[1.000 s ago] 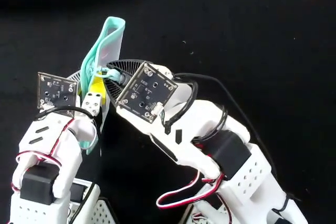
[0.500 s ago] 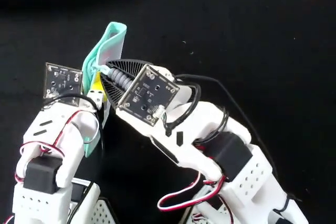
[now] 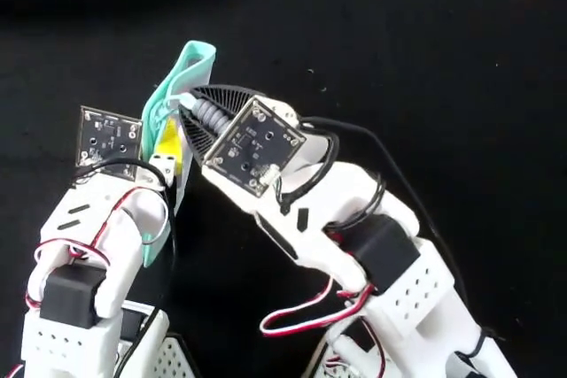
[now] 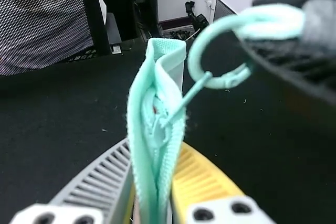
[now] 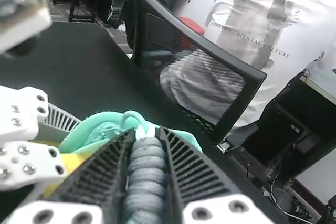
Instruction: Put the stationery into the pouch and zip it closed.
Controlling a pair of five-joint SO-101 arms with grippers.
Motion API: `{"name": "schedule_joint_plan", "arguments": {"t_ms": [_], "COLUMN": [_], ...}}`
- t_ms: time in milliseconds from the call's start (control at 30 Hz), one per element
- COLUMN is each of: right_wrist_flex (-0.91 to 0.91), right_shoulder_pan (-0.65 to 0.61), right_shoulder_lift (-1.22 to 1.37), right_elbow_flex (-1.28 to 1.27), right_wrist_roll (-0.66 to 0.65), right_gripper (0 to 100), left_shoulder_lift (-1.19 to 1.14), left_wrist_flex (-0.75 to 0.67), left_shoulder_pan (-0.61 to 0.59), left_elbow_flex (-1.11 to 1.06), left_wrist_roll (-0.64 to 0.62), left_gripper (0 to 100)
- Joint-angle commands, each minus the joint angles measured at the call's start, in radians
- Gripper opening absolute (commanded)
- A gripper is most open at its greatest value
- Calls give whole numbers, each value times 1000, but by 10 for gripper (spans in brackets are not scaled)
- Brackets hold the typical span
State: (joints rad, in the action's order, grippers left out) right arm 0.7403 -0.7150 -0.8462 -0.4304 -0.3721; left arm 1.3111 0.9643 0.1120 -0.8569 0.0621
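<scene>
White plastic and red wiring make up the left arm at the near left of the black cloth table, and its left gripper has one grey ribbed finger and one yellow finger pressed against opposite faces of a mint-green fabric pouch, pinching it. The pouch stands on its long edge between the two arms, its far end sticking up and away past the fingers and its near end reaching down beside the left arm's wrist. From the zip line on its upper edge a thin mint cord loop runs off to the right and joins a grey braided pull tab. Just right of the pouch, the right gripper has its black ribbed fingers squeezed onto that pull tab, with the loop's end showing at their tips. I cannot tell how far the zip is drawn.
</scene>
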Motion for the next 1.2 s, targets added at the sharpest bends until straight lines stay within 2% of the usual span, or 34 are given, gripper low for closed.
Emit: {"name": "schedule_joint_plan", "arguments": {"t_ms": [0,367,667,900,1167], "right_wrist_flex": [-49,-61,-74,-74,-115], "right_shoulder_pan": [38,83,121,123,155], "right_shoulder_lift": [-33,-31,-31,-30,111], "right_elbow_flex": [13,13,13,13,19], "right_wrist_roll": [15,15,15,15,15], "right_gripper": [12,12,12,12,12], "left_shoulder_lift": [6,6,146,169,170], "left_wrist_flex": [11,15,44,55,57], "left_shoulder_pan": [-4,4,1,2,2], "left_elbow_flex": [19,15,10,15,19], "left_wrist_roll": [-5,49,81,91,91], "left_gripper": [30,30,30,30,30]}}
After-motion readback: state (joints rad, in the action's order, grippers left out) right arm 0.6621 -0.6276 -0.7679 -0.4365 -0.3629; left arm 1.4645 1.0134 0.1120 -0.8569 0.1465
